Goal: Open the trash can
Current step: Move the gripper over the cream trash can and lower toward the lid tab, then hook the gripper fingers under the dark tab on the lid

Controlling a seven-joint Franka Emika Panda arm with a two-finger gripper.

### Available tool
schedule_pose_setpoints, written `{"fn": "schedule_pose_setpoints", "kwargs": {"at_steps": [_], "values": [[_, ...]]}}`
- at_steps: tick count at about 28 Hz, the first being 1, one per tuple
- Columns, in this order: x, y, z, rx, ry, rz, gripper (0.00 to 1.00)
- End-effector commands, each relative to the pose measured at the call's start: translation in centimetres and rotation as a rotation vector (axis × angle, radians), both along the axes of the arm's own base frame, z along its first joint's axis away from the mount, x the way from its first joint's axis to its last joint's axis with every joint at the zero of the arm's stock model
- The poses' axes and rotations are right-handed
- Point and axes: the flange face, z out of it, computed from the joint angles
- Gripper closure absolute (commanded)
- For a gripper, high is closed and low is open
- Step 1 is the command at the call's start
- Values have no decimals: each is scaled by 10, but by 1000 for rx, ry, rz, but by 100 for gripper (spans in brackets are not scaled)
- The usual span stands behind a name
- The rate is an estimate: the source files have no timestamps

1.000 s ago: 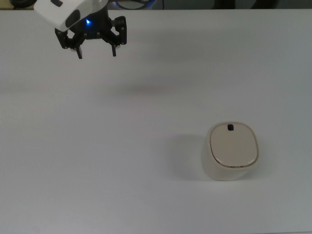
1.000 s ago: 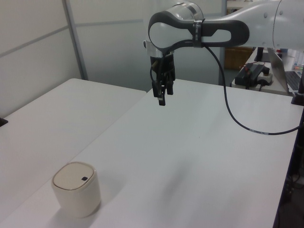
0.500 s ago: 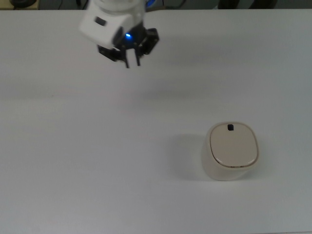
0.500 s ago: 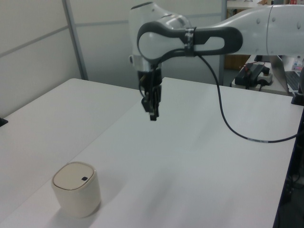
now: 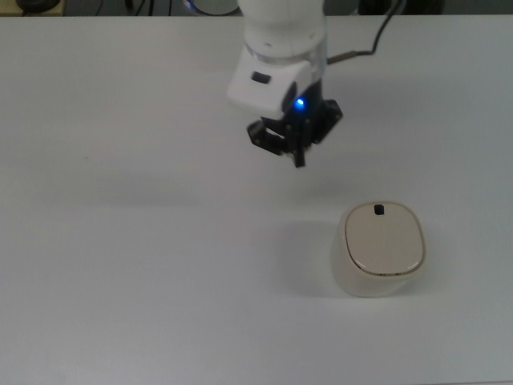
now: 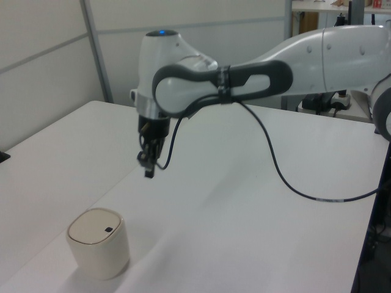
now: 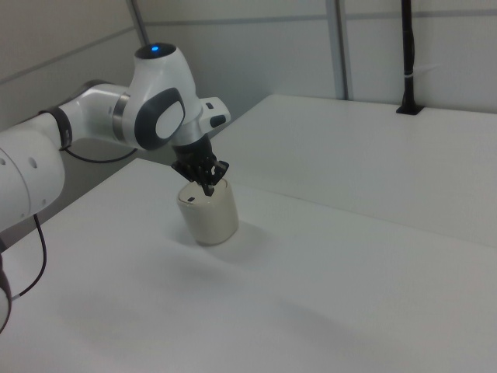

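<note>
Since the earlier frames the gripper (image 5: 298,156) has travelled across the table (image 5: 120,265) toward the trash can (image 5: 380,250): it was far off at the top view's upper left, now it hangs in the air near the can, up and to the top view's left of it, not touching. Fingers have gone from spread to pressed together, holding nothing; tips point down.

Trash can hasn't shifted. It sits upright on the white table; in the left view it is near the front corner (image 6: 98,243), below and left of the gripper (image 6: 148,172). In the right view the gripper (image 7: 207,186) overlaps the can's top edge (image 7: 208,211), so height above the lid can't be read from there.

Nothing lies between gripper and can. A black cable (image 6: 287,183) loops from the arm (image 6: 244,79) down toward the table, well behind the can.

Can: cream-beige, rounded-square body. Lid (image 5: 384,241) flat and closed, seam visible all round. Small black tab (image 5: 378,210) at the lid edge nearest the gripper.
</note>
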Motion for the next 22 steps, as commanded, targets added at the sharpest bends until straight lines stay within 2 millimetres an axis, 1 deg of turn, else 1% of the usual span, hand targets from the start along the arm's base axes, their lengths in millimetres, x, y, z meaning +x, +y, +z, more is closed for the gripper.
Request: {"fn": "schedule_pose_setpoints", "kwargs": {"at_steps": [1,3,4,5,8,10,11,13,19,21,22], "values": [[15,49,-33,37,-74,-17,100],[17,62,-38,49,-105,-26,100],[18,65,-38,54,-118,-29,100],[18,75,-43,59,-126,-22,100],[17,84,-46,62,-128,-11,100],[17,91,-53,61,-130,-3,100],[16,100,-56,62,-137,8,100],[16,107,-61,61,-142,18,100],[16,116,-77,36,-136,39,100],[17,119,-89,29,-124,45,100],[17,119,-91,28,-122,45,100]]}}
